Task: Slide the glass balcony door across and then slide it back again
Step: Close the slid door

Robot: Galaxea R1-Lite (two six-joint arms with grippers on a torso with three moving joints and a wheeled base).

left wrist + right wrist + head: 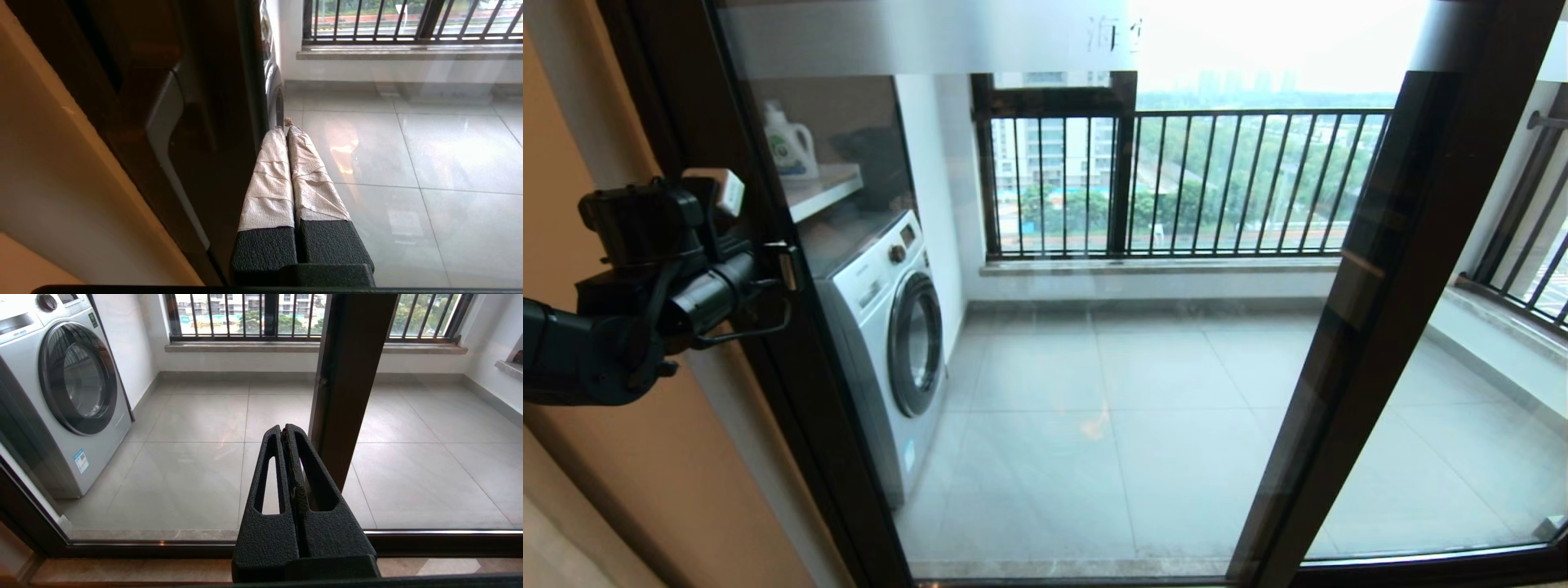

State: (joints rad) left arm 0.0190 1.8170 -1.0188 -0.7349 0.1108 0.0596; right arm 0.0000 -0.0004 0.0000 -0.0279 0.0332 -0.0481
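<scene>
Glass this tall in a dark brown metal frame, the balcony door (1045,327) fills your view, probably heavy and slick; push its dark bar handle (171,134). Left gripper (286,126) sits clenched empty beside it; right gripper (286,433) likewise.

The frosted strip (915,37) atop the glass balcony door (1094,367) is cut by the head view's upper edge, and only two characters show, the second washed out by glare. The left gripper (286,126) hides behind its own wrist there, fingertips unseen against the door's left frame. The handle (163,139) shows whole in the left wrist view. The washing machine (69,388) is clipped at the left in the right wrist view.
</scene>
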